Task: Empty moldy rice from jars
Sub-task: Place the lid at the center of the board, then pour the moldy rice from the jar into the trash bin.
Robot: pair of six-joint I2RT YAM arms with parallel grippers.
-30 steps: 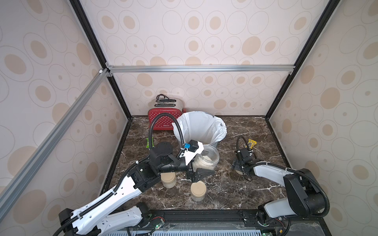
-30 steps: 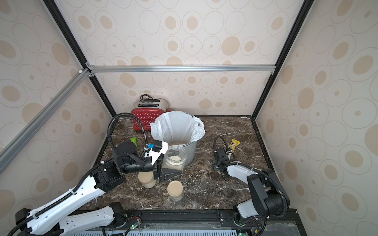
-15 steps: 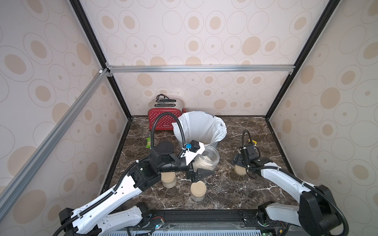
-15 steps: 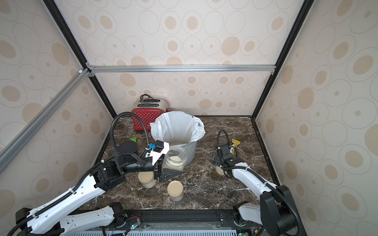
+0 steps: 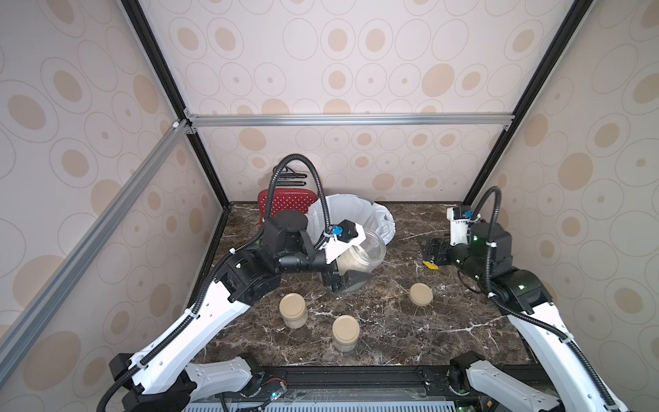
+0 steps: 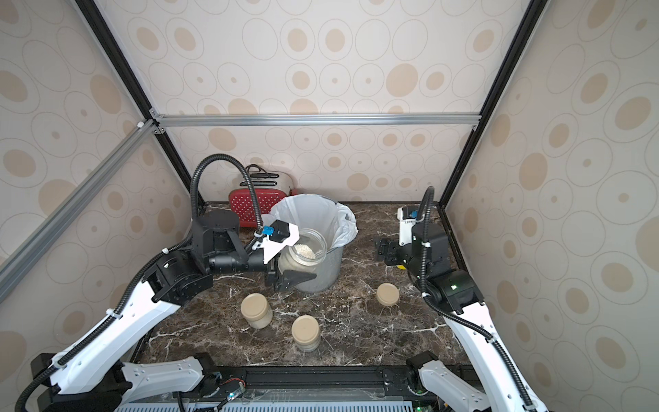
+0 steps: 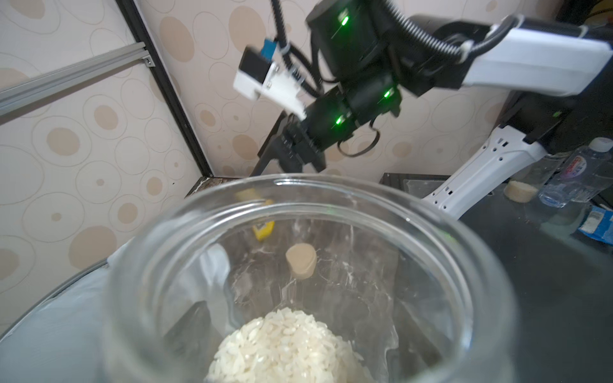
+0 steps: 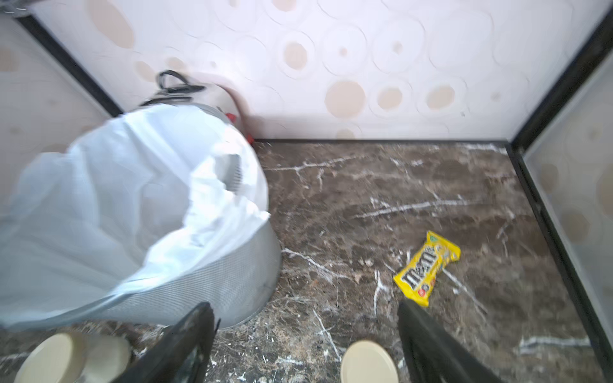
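Note:
My left gripper is shut on an open jar holding moldy rice. It keeps the jar lifted and slightly tilted against the front of the grey mesh bin with a white liner. The jar's beige lid lies flat on the marble at the right. Two lidded jars with rice stand near the front. My right gripper hangs open and empty above the table, behind the lid. Both its dark fingers show in the right wrist view.
A yellow candy packet lies on the marble under the right gripper, near the right wall. A red toaster stands behind the bin in the back left corner. Black frame posts and patterned walls close in the table.
My right gripper has risen off the lid, leaving it on the table, and drawn back toward the right wall. The left gripper still holds the open jar by the bin.

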